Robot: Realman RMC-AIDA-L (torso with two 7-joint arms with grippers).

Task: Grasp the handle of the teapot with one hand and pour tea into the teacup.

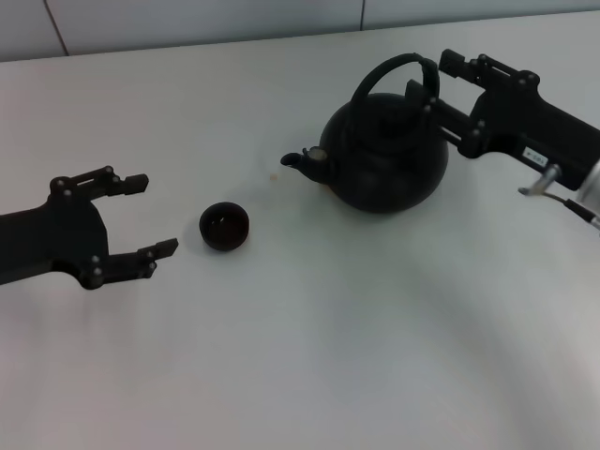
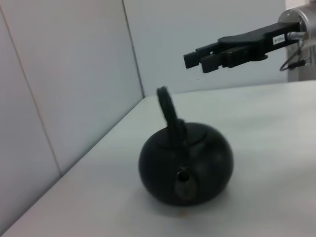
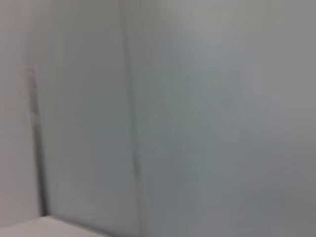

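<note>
1. The black teapot [image 1: 386, 150] stands upright on the white worktop [image 1: 337, 347], its spout [image 1: 298, 160] pointing toward the robot's left, at the small dark teacup [image 1: 225, 226], which sits a little apart from the spout and nearer the robot.
2. The hoop handle [image 1: 394, 75] arches over the lid. Its plane runs along the spout line, so the left wrist view meets it edge-on.
3. The right hand [image 1: 427, 80] is by far the nearer of the 2: it sits behind the pot at handle height, fingers spread, 1 finger beyond the hoop's rear side and the other lower beside it. Whether either touches the handle I cannot tell; it grips nothing. In the left wrist view it looks well behind and above the pot.
4. The left hand [image 1: 150, 216] hovers just beside the teacup, wide open and empty.
5. My judgement: this fits either closing in on the handle or letting go after setting the pot down; whether the cup holds tea cannot be made out.
6. Pale panelled walls enclose the worktop's far edge and corner.
</note>
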